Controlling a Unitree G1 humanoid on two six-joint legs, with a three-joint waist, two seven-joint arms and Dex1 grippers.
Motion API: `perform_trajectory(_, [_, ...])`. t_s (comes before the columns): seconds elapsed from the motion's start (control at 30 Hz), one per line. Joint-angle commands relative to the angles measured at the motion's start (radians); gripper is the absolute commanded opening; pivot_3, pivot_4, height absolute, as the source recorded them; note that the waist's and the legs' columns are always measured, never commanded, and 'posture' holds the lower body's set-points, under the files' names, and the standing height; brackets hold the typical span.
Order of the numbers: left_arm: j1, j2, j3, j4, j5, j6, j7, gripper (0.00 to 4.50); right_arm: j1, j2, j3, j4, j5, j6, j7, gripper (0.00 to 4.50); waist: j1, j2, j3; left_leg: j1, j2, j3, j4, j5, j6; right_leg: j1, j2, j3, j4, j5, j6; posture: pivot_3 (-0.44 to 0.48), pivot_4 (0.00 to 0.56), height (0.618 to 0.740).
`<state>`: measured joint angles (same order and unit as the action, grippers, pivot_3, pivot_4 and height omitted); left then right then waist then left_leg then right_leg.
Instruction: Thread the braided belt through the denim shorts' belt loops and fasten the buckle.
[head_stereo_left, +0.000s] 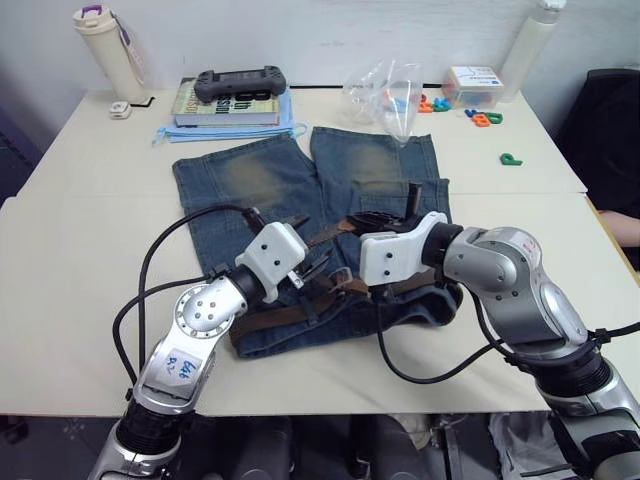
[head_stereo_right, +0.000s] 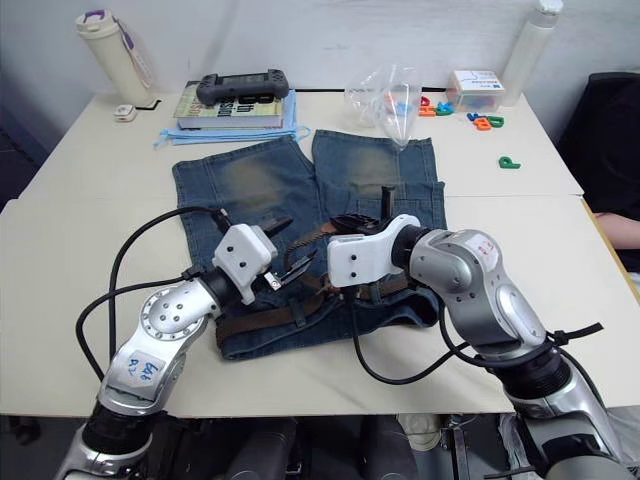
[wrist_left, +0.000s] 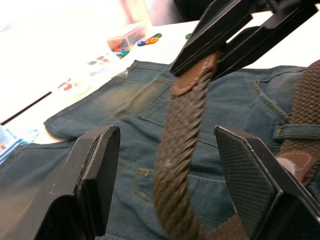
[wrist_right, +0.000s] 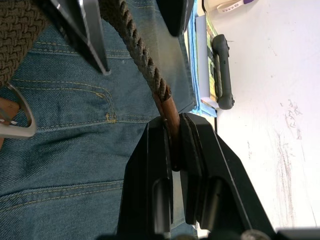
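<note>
The denim shorts (head_stereo_left: 260, 180) lie flat on the table, waist toward me. The braided belt (head_stereo_left: 300, 312) runs along the waistband, and one stretch lifts up off the denim. My right gripper (wrist_right: 174, 125) is shut on the belt's tan leather end and holds it above the shorts. My left gripper (wrist_left: 167, 134) stands open, its fingers (wrist_left: 95, 170) on either side of the raised strap without pinching it. A belt loop (wrist_left: 295, 131) crosses the belt at the waistband. The metal buckle (wrist_right: 17, 125) rests on the denim beside the strap.
A book with a black controller (head_stereo_left: 240, 83) on top sits at the back left on a blue cloth, near a white bottle (head_stereo_left: 108, 45). A clear plastic bag (head_stereo_left: 388, 92), a small box (head_stereo_left: 472, 85), coloured letters (head_stereo_left: 487, 117) and another bottle (head_stereo_left: 530, 45) stand at the back right.
</note>
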<state>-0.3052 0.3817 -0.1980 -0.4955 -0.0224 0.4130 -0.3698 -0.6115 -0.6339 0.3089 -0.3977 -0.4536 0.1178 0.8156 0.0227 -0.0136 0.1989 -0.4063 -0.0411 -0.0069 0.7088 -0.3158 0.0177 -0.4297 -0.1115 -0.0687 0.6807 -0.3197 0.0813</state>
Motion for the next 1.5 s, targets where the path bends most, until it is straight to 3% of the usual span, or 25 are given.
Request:
perform_trajectory(0.03, [-0.017,-0.015,0.000,-0.006,0.017,0.007,0.007,3.35,-0.026,0.012,-0.009,-0.048,-0.012,0.001,-0.001,0.00,0.000,0.000,0.000,0.000,0.000,0.000,0.000,0.000,0.000,0.000,0.000,0.000,0.000,0.000,0.000,0.000,0.150,0.667])
perform_trajectory(0.13, [-0.023,-0.021,0.004,0.011,0.025,0.015,0.009,3.35,-0.026,0.018,-0.010,-0.050,-0.014,0.002,-0.001,0.00,0.000,0.000,0.000,0.000,0.000,0.000,0.000,0.000,0.000,0.000,0.000,0.000,0.000,0.000,0.000,0.000,0.150,0.667])
perform_trajectory(0.2, [-0.024,-0.021,0.005,0.021,0.030,0.012,0.007,2.83,-0.027,0.021,-0.010,-0.049,-0.015,0.001,-0.001,0.00,0.000,0.000,0.000,0.000,0.000,0.000,0.000,0.000,0.000,0.000,0.000,0.000,0.000,0.000,0.000,0.000,0.150,0.667])
perform_trajectory(0.27, [-0.021,-0.020,0.002,0.028,0.030,0.008,-0.002,2.20,-0.026,0.024,-0.010,-0.051,-0.016,0.001,-0.002,0.00,0.000,0.000,0.000,0.000,0.000,0.000,0.001,0.000,0.000,0.000,0.000,0.000,0.000,0.000,0.000,0.000,0.150,0.667])
perform_trajectory(0.43, [-0.014,-0.026,-0.004,0.034,0.029,0.002,-0.013,0.03,-0.022,0.029,-0.012,-0.059,-0.015,0.005,-0.001,0.00,0.000,0.000,0.000,0.000,0.000,0.000,0.001,0.000,0.000,0.000,0.000,0.000,0.000,0.000,0.000,0.000,0.150,0.667])
perform_trajectory(0.8, [-0.013,-0.067,0.021,0.045,0.006,0.021,0.004,0.03,-0.019,0.066,-0.022,-0.067,-0.003,0.045,-0.011,0.00,0.000,0.000,0.000,0.000,0.000,0.000,0.001,0.000,0.000,0.000,0.000,0.000,0.000,0.000,0.000,0.000,0.150,0.667])
perform_trajectory(1.07, [0.008,-0.157,0.145,0.048,-0.152,0.062,-0.007,0.00,0.008,0.114,-0.096,-0.108,0.052,0.218,-0.004,3.59,0.000,0.000,0.000,-0.001,0.000,-0.001,0.003,0.000,0.000,0.000,0.000,0.000,0.001,0.000,0.000,0.000,0.150,0.667])
perform_trajectory(1.3, [0.021,-0.187,0.337,0.042,-0.477,0.218,-0.078,0.00,0.082,0.136,-0.205,-0.171,0.217,0.535,0.061,3.59,0.000,0.000,0.000,-0.002,0.001,-0.002,0.006,-0.002,0.001,0.000,0.000,-0.002,0.002,0.000,0.000,0.000,0.150,0.667])
perform_trajectory(1.5, [0.002,-0.204,0.398,0.047,-0.617,0.290,-0.071,0.00,0.104,0.220,-0.208,-0.212,0.348,0.731,0.079,3.59,-0.001,0.000,0.000,-0.002,0.001,-0.002,0.006,-0.002,0.001,0.000,0.000,-0.002,0.002,0.000,0.000,0.000,0.150,0.667])
